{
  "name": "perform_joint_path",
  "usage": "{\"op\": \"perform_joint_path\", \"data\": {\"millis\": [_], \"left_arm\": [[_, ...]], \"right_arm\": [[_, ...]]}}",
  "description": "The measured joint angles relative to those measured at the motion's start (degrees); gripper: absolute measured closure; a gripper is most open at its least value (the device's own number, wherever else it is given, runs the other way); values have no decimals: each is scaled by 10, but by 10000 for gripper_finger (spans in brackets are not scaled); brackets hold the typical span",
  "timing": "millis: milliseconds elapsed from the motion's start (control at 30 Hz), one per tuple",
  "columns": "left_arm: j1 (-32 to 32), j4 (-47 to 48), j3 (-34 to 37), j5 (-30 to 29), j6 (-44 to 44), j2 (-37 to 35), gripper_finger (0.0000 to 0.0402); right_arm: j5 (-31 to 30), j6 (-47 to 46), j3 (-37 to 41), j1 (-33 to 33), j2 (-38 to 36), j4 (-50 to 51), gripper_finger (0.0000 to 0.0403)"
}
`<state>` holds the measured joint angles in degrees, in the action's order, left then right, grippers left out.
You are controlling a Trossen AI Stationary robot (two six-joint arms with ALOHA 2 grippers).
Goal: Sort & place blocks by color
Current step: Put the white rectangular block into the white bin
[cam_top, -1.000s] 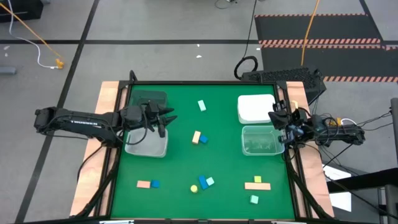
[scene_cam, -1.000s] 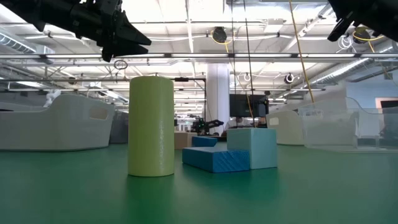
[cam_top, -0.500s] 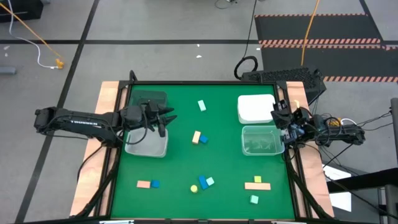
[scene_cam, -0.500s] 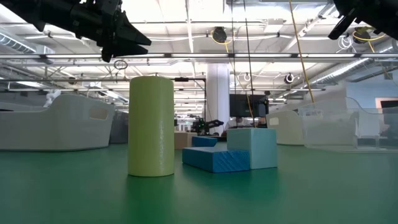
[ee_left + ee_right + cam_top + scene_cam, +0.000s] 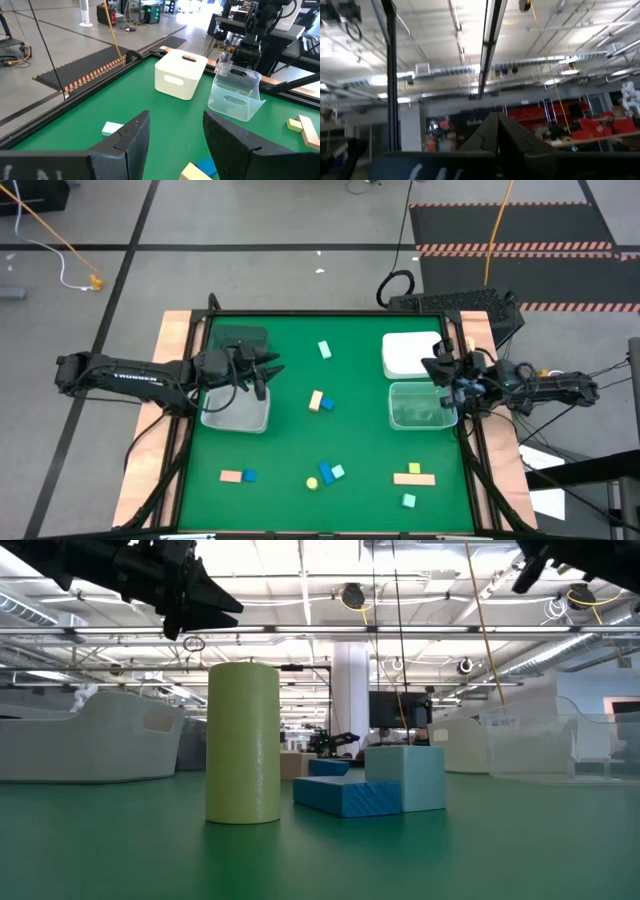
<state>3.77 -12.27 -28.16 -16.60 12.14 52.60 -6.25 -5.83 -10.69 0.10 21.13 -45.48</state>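
Small blocks lie scattered on the green table [image 5: 290, 440]. A mint one [image 5: 324, 351] is toward the far side, and a yellow [image 5: 316, 400] and blue pair [image 5: 327, 406] sit mid-table. Near the front edge are a salmon [image 5: 231, 476] and blue pair [image 5: 249, 476], a yellow piece [image 5: 312, 483] with a blue [image 5: 326, 473] and a mint block [image 5: 337, 472], yellow and salmon bars [image 5: 413, 475] and a mint cube [image 5: 408, 500]. My left gripper [image 5: 274, 368] hovers open beside the left light-grey bin [image 5: 235, 410]. My right gripper [image 5: 428, 368] is shut and raised over the right-hand bins, fingers tipped upward [image 5: 495, 127].
A dark bin [image 5: 240, 340] stands behind the left light-grey bin. On the right are a white bin [image 5: 410, 352] and a clear bin [image 5: 418, 406]. Black rails [image 5: 170, 410] border the table. Open green surface lies between the bin pairs.
My right gripper has shifted a little toward the table's left, staying high above the right-hand bins. My left arm and all the blocks have kept still.
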Motion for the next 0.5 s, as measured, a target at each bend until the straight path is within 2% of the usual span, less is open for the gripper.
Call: {"op": "perform_joint_path", "data": {"millis": [233,400,500], "left_arm": [[0,0,0,0,0,0,215],[0,1,0,0,0,0,215],[0,2,0,0,1,0,215]], "right_arm": [[-60,42,-83,0,140,21,403],[-61,57,-144,-10,245,24,397],[-61,57,-175,-20,303,25,373]]}}
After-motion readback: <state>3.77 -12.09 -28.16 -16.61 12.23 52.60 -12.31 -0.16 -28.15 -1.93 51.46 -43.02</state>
